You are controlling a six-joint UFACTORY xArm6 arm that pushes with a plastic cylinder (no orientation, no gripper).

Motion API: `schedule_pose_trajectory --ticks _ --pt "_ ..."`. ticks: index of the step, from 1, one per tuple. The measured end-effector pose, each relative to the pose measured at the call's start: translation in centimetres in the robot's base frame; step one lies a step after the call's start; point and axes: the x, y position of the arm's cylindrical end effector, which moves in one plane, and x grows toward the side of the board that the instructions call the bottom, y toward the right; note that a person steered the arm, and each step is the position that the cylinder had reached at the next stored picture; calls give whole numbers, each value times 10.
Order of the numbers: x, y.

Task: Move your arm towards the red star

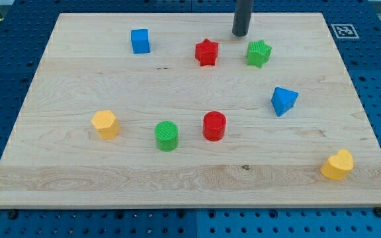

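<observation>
The red star (206, 52) lies on the wooden board near the view's top, a little right of centre. My tip (240, 34) is at the lower end of the dark rod, which comes down from the view's top edge. The tip stands up and to the right of the red star, apart from it by a small gap. A green star (258, 53) lies just right of the red star, below and to the right of the tip.
A blue cube (139, 41) lies at top left. A blue triangular block (283, 100) is at the right. A red cylinder (213, 125), a green cylinder (167, 135) and a yellow hexagonal block (104, 124) lie across the middle. A yellow heart-like block (337, 164) sits at bottom right.
</observation>
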Motion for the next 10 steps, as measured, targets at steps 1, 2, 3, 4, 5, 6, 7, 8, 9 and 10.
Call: schedule_pose_trajectory --ticks 1,2,3,4,5,6,7,8,9,10 --pt "0 -10" --pt "0 -13" --pt "0 -19" --pt "0 -25" --pt "6 -33" --pt "7 -37" --pt "11 -43" --pt "13 -44" --pt "13 -47" --pt "14 -52"
